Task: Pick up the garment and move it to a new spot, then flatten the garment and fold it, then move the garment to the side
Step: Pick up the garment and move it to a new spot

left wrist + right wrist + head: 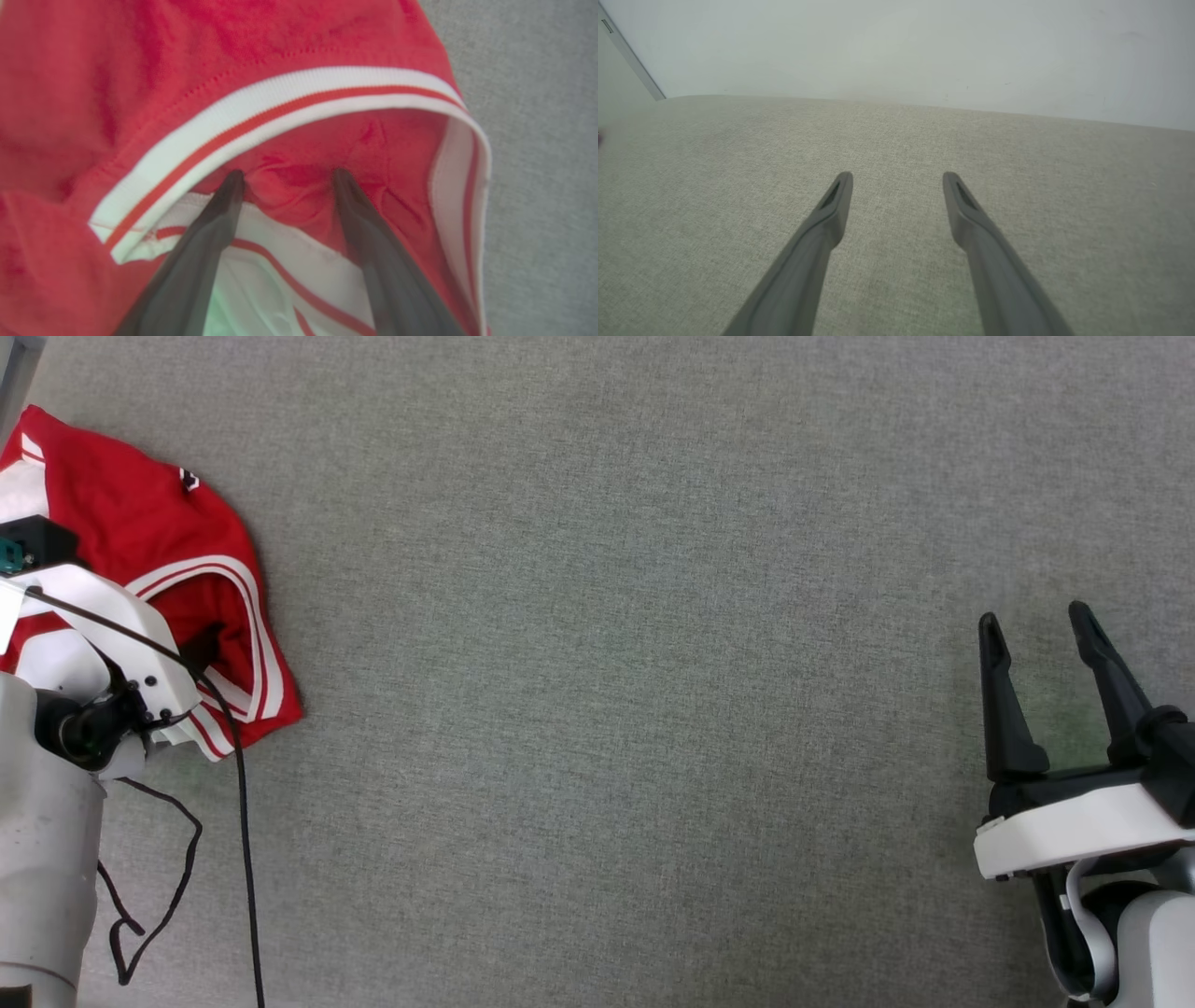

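Observation:
The garment (131, 513), a red jersey with white-and-red striped trim, lies crumpled at the far left of the grey surface. My left arm reaches over its lower part. In the left wrist view my left gripper (286, 175) is open. Both fingertips press into red cloth just inside a trimmed opening of the garment (187, 60), with a small bulge of fabric between them. My right gripper (1034, 616) stands open at the lower right, far from the garment. Between its fingers lies bare grey surface, as the right wrist view also shows for the right gripper (897, 177).
The grey fabric surface (607, 663) spreads wide between the two arms. A black cable (245, 821) hangs from my left wrist and loops over the surface at the lower left. A pale wall (896, 46) rises behind the surface's far edge.

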Controlling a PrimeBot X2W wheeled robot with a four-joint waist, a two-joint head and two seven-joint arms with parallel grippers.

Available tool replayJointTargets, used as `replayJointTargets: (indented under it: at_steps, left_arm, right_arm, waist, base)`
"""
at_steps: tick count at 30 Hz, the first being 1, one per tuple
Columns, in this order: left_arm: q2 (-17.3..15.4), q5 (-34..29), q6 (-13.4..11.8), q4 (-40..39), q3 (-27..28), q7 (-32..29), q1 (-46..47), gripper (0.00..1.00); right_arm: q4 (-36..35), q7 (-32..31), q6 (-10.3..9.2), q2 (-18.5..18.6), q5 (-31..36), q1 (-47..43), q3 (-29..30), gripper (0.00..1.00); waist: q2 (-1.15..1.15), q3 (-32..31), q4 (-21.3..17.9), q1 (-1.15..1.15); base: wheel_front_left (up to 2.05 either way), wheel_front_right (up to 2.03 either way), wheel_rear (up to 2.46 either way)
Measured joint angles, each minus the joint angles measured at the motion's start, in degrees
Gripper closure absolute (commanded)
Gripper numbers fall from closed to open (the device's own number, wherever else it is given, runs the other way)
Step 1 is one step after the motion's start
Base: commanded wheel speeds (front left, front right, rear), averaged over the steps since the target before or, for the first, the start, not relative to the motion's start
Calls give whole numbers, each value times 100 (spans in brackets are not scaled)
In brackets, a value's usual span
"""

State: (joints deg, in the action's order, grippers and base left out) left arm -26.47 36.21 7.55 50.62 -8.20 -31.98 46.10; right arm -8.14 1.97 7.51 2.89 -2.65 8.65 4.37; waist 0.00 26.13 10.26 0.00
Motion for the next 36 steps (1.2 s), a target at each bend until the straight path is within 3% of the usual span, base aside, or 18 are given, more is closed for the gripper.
replayJointTargets:
  at_steps: [1, 2, 3, 6, 13, 20, 25, 28, 36]
  left_arm:
    - [-7, 63, 0, 46, -1, -66, 39, 58]
    - [-13, 74, 0, 66, -30, -54, 62, 96]
    - [-18, 48, 0, 68, -60, 64, 63, 100]
    - [-15, -51, -10, 157, -82, 593, 69, 100]
    - [129, -387, -311, 202, -44, 2571, 132, 100]
    - [265, -560, -412, 13, 71, 4442, 152, 100]
    - [333, -809, -532, -627, 181, 4686, -138, 100]
    - [365, -1058, -641, -1480, 375, 4689, -545, 100]
    - [735, -1330, -694, -2730, 343, 4693, -1941, 100]
  right_arm:
    - [7, 1, 0, 0, 0, 28, 3, 0]
    - [9, 1, 0, 0, 0, 52, 8, 0]
    - [13, 1, 0, 0, 0, 66, 13, 0]
    - [51, 1, 0, 0, 0, 81, 34, 0]
    - [131, 64, 0, 0, -24, 75, 70, 0]
    - [240, 156, 0, 0, -187, -15, 110, 0]
    - [307, 205, 0, 0, -299, -167, 153, 0]
    - [332, 231, 0, -1, -380, -246, 152, 0]
    - [461, 301, 0, 0, -580, -530, 170, 0]
  waist:
    - [0, 19, -8, 0]
    - [0, 26, -7, 0]
    - [0, 26, -1, 0]
    - [0, -30, 28, 0]
    - [0, -387, 113, 0]
    - [0, -920, 161, 0]
    - [0, -1312, 118, -1]
    - [0, -1515, 28, -1]
    - [0, -1951, -401, -1]
  base:
    - [0, 0, 0]
    - [0, 0, 0]
    - [0, 0, 0]
    - [0, 0, 0]
    - [0, 0, 0]
    - [0, 0, 0]
    - [0, 0, 0]
    - [0, 0, 0]
    - [0, 0, 0]
